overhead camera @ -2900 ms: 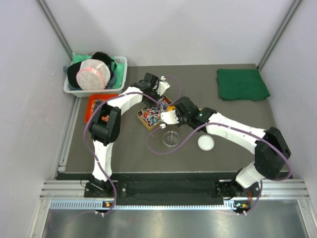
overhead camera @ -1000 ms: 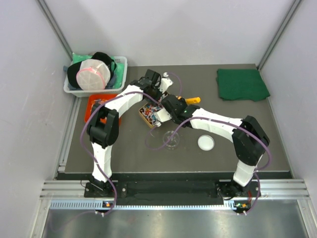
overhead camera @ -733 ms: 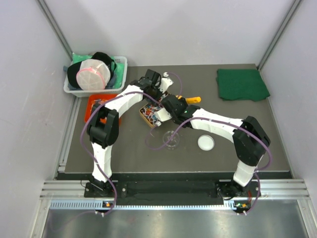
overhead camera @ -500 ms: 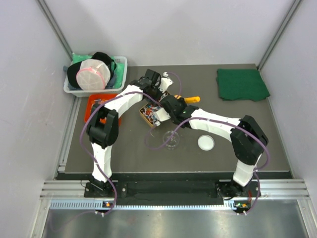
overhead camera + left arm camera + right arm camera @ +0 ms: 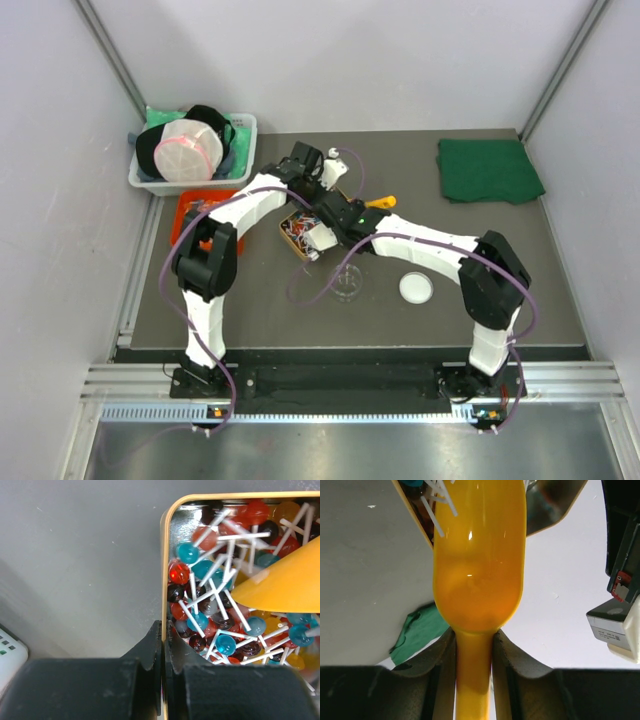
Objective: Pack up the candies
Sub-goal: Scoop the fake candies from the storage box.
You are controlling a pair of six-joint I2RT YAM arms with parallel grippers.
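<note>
While over candies, right arm outstretched

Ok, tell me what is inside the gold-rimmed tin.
The tin holds candies: red, blue, dark and orange balls on white sticks. The orange scoop covers part of the heap, and the tin's floor is hidden.

The jaws are pinched together on the gold-edged wall of a tin. Just beyond them and to their right, the tin holds the candies: red, blue, dark and orange balls on white sticks. An orange scoop pokes in from the far right. Bare grey worktop lies to their left.
</note>
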